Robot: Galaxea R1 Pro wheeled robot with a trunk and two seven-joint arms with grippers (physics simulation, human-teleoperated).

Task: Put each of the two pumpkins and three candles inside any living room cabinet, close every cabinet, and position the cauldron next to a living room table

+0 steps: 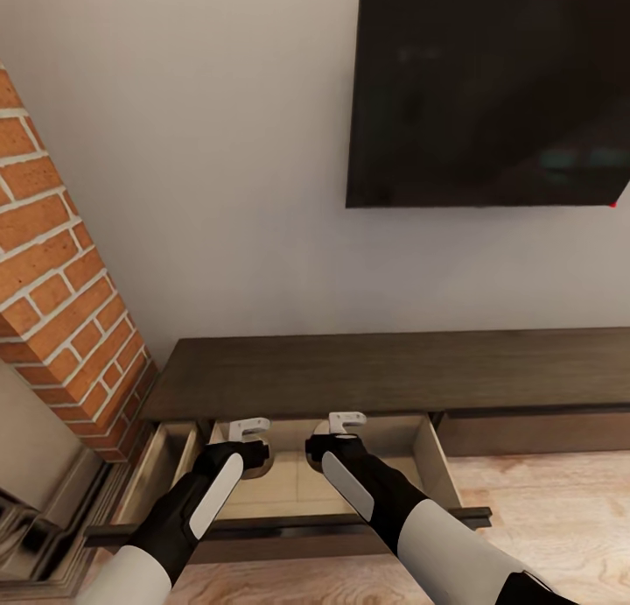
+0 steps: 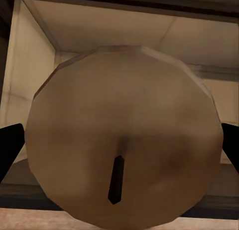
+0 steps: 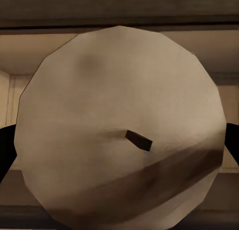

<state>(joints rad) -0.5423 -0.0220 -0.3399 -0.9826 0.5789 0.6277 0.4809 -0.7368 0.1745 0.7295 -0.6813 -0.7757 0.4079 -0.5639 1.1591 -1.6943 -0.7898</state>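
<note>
We see a dark television [image 1: 490, 88] on the pale wall [image 1: 219, 150]; a brick column [image 1: 61, 298] stands left of it.

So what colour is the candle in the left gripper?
Tan-beige, with a short dark wick; the candle shows best in the left wrist view, between the left gripper fingers.
</note>
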